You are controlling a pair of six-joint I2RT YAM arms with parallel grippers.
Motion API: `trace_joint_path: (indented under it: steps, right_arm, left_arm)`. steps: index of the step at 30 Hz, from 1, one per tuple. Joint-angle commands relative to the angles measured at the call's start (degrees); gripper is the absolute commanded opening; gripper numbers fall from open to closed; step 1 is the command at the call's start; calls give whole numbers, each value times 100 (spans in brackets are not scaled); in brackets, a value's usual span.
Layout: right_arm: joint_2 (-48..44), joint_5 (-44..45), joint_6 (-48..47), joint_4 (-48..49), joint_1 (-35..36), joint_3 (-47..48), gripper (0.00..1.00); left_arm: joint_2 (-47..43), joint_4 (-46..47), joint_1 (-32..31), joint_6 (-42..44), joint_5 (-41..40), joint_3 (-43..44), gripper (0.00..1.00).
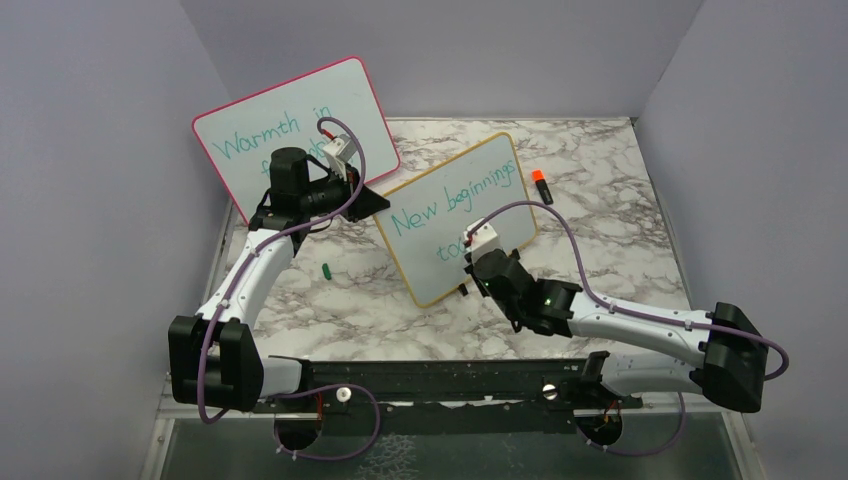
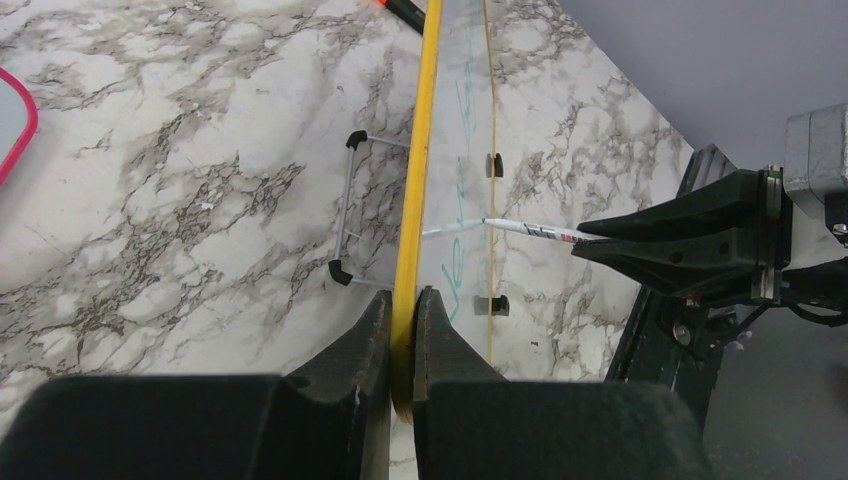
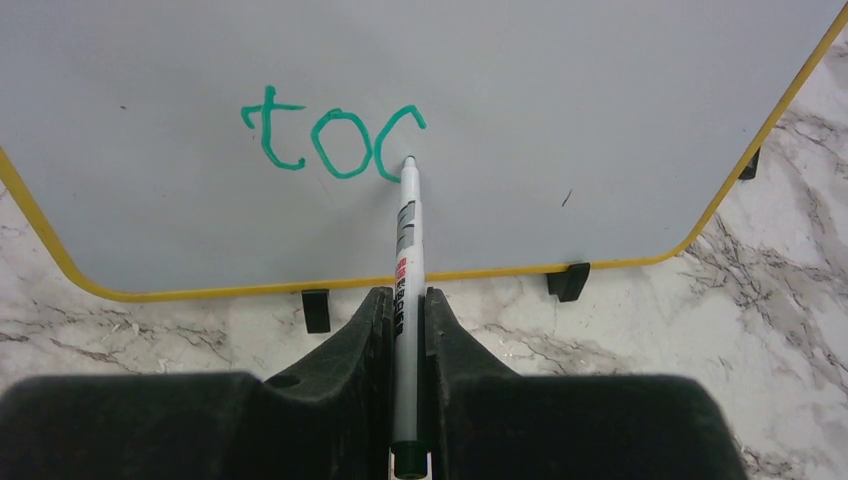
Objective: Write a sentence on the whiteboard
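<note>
The yellow-framed whiteboard [image 1: 425, 272] stands on its little black feet mid-table on the marble table [image 1: 620, 250], just right of the bigger pink board [image 1: 290, 115]. Left gripper [image 2: 405, 300] is pinched tight on its yellow edge. Right gripper [image 3: 408, 300] is clamped on a white marker [image 3: 407, 230], tip touching the board at the "c" of "toc". So the sentence [image 1: 455, 203] reads "New beginnings toc". An orange-capped marker [image 1: 541, 186] lies to the right of the board, and a green cap [image 1: 327, 269] sits to its left
</note>
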Motion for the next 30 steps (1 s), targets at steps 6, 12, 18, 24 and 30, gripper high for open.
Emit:
trace_joint_path:
  steps: [6,12,18,24,30]
  right_arm:
    - [-114,153,-118,614,-26,42,0]
    - [-310,208,-194,678,-25,76,0]
    - [-252,219,-332,840,-85,181,0]
    - [-96,118,-414,1015,-153,277,0]
    - [70,6,-442,1077,-240,369,0]
  left_arm:
    - [131,-203,7,393,-664,-139,0]
    - [132,-203,14,401,-667,-138,0]
    - [129,-211,14,399,-664,-139,0]
    - [127,-212,10,395,-664,-137,0]
    - [118,-219,11,408,-656,-130,0]
